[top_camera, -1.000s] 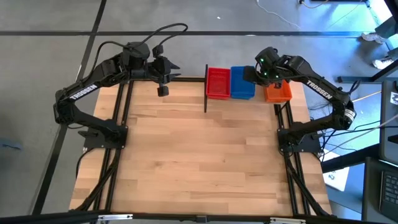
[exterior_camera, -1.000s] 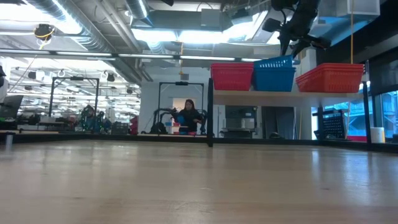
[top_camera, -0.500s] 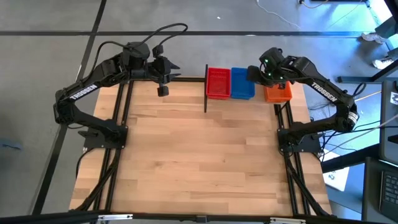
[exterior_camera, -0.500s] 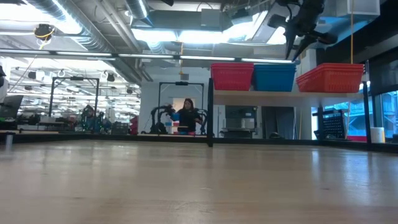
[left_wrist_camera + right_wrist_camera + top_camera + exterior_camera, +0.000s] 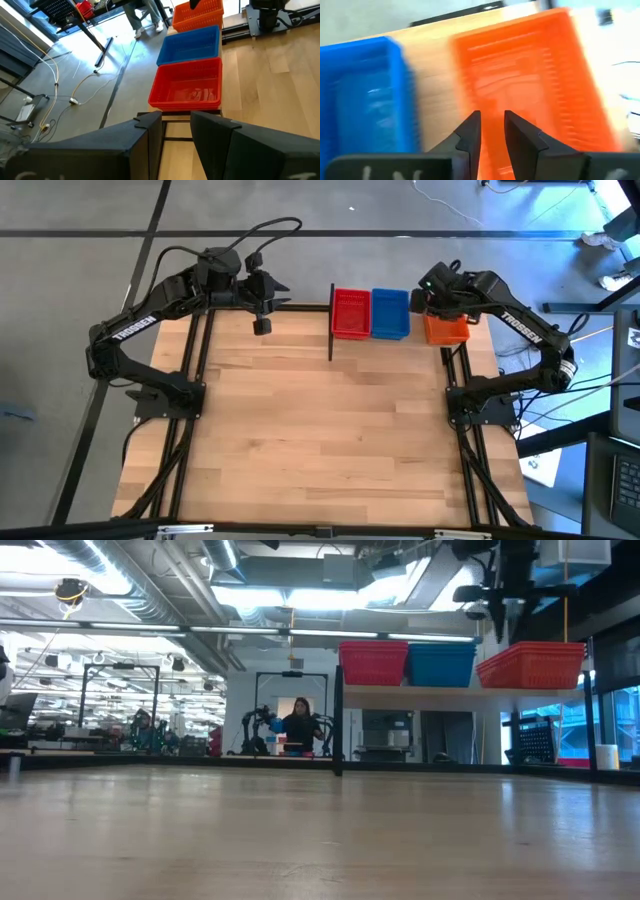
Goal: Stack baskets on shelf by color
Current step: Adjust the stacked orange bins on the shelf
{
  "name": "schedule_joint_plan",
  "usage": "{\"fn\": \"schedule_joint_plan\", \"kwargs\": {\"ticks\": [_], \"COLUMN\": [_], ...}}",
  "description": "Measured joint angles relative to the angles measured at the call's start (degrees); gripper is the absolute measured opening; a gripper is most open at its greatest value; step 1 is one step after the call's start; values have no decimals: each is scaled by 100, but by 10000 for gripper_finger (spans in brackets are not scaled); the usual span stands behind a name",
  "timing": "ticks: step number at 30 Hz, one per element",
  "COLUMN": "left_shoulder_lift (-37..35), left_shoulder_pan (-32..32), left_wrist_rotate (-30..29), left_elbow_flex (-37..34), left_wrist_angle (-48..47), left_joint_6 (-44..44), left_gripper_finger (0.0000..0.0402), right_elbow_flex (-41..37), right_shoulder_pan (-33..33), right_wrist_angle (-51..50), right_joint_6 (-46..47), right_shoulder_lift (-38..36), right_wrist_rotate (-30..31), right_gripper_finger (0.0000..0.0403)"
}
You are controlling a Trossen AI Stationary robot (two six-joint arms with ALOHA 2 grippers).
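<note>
We seem to be in a robotics lab: bare ceiling ducts [image 5: 150, 590], more robot rigs [image 5: 130, 725] beyond the worktop [image 5: 300, 830], loose floor cables [image 5: 75, 87].

Pale shelf [image 5: 418, 340] above the tabletop [image 5: 320, 430] — red [image 5: 350, 313], blue [image 5: 390, 313], orange baskets [image 5: 446, 330] side by side

Three baskets [image 5: 390, 314] sit side by side on the shelf [image 5: 460, 690] at the table's [image 5: 320, 440] far edge.

Your right gripper [image 5: 489, 131] hangs empty, fingers slightly parted, at the table's far right corner; your left gripper [image 5: 176, 131] waits, slightly parted, at the far edge.
</note>
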Motion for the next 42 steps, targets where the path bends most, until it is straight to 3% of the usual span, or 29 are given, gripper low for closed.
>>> {"fn": "schedule_joint_plan", "kwargs": {"ticks": [4,15,28,42], "left_shoulder_lift": [0,0,0,0], "left_shoulder_pan": [-21,-214,-240,-240], "left_wrist_rotate": [-1,0,0,-1], "left_elbow_flex": [-2,-2,-2,-2], "left_wrist_angle": [1,2,2,2], "left_joint_6": [-5,-5,-4,-2], "left_gripper_finger": [96,96,96,96], "right_elbow_flex": [0,0,0,0], "right_shoulder_pan": [0,0,0,0], "right_wrist_angle": [-335,-650,-635,-261], "right_joint_6": [119,-13,-309,-717], "right_shoulder_lift": [17,424,1055,1112], "right_wrist_rotate": [405,667,562,590], "right_gripper_finger": [83,83,83,83]}}
